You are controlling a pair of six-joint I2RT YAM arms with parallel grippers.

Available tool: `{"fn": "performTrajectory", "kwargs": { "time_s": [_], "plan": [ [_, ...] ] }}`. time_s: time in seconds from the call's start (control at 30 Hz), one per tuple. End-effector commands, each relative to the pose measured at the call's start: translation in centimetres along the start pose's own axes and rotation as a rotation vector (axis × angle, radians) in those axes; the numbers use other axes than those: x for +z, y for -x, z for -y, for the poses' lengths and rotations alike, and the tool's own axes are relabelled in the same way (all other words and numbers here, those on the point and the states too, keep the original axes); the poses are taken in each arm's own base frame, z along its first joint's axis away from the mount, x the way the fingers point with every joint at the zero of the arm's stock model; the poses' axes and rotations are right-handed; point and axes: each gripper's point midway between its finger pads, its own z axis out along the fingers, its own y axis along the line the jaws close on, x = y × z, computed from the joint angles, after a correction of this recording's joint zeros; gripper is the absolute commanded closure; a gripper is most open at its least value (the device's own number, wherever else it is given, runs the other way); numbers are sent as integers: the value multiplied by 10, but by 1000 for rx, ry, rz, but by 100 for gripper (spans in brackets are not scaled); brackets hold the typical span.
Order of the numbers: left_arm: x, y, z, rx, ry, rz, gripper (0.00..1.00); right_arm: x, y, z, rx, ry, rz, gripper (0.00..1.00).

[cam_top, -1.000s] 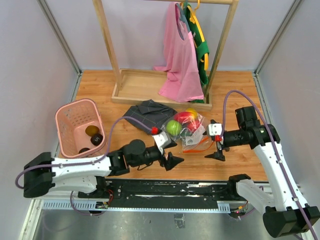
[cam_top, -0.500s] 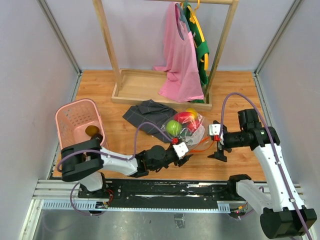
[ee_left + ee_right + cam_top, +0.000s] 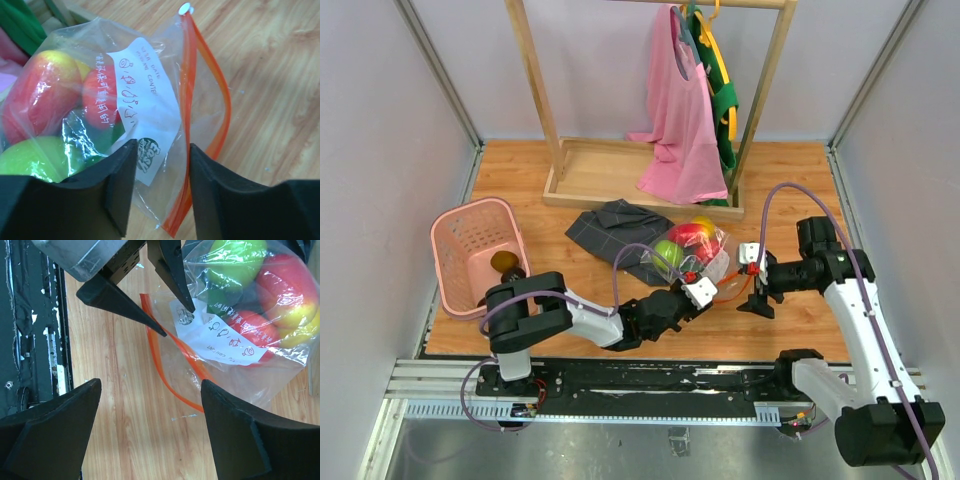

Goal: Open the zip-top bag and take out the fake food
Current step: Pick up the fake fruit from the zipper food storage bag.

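Pale grey walls (image 3: 380, 120) enclose a light wooden counter (image 3: 800, 200). The clear zip-top bag (image 3: 708, 255) of glossy plastic fruit (image 3: 688, 235) lies mid-counter. The left jaws are spread, straddling its labelled edge. The right jaws are spread wide above its mouth.

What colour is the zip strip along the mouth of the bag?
The zip strip is orange-red, clearest in the left wrist view.

zip-top bag (image 3: 90, 125) cropped at left edge, label (image 3: 145, 110) print unreadable

Clear zip-top bag (image 3: 100, 125), orange-red zip strip (image 3: 186, 90)
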Motion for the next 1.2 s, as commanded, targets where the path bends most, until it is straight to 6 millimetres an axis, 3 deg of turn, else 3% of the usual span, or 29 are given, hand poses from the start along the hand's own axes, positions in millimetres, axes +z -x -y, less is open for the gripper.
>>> {"fn": "performTrajectory", "kwargs": {
  "time_s": [0.0,0.17,0.37,0.53,0.73,0.97,1.17],
  "plan": [
    [7,10,-10,-6,88,17,55,2,-7,1,12,-7,3,19],
    [9,9,-3,-8,57,8,59,7,-10,5,-2,-15,12,26],
    [12,12,3,-18,28,-14,99,15,-18,8,-35,-1,19,49],
    [12,33,6,-112,-18,-16,100,23,-26,18,-83,-16,23,68],
    [7,65,-3,-337,-132,34,100,29,-34,48,-164,-110,8,88],
    [-6,94,-5,-432,-255,104,100,38,-36,81,-177,-197,39,90],
    [-8,98,-3,-502,-348,111,100,47,-23,90,-186,-187,143,86]
  ]
}}
